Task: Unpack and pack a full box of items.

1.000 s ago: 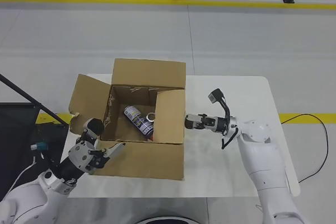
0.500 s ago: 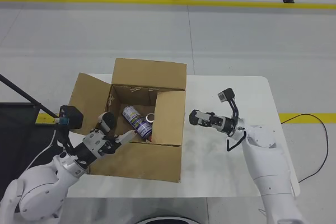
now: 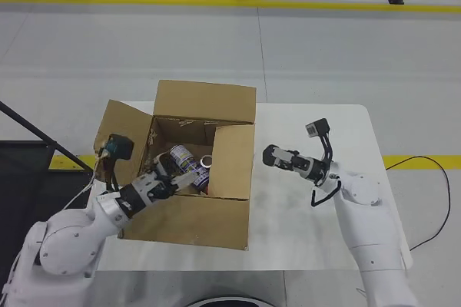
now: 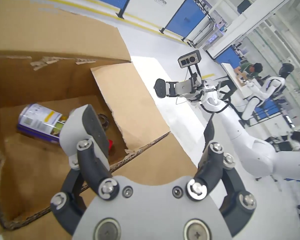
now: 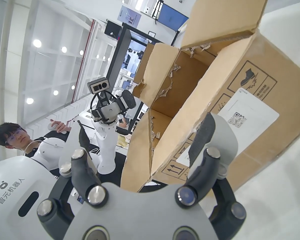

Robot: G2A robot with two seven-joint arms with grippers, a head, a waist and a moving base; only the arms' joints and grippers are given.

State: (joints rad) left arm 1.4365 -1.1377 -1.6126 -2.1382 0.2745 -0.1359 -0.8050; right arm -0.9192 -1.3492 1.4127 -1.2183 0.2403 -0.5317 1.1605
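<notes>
Box (image 3: 192, 219): brown cardboard, flaps open, torn edges, toward table (image 3: 315, 230) left edge; purple-white can (image 4: 37, 126) lying inside; left gripper (image 3: 177, 173) spread wide over opening; right gripper (image 3: 271, 157) spread wide beside box.

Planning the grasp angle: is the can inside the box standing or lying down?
Lying down: the can rests on its side on the cardboard box floor.

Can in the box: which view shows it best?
Left wrist view: the can lies on its side, label visible. Top view shows it small, partly behind the left gripper; right wrist view sees the box from outside.
</notes>
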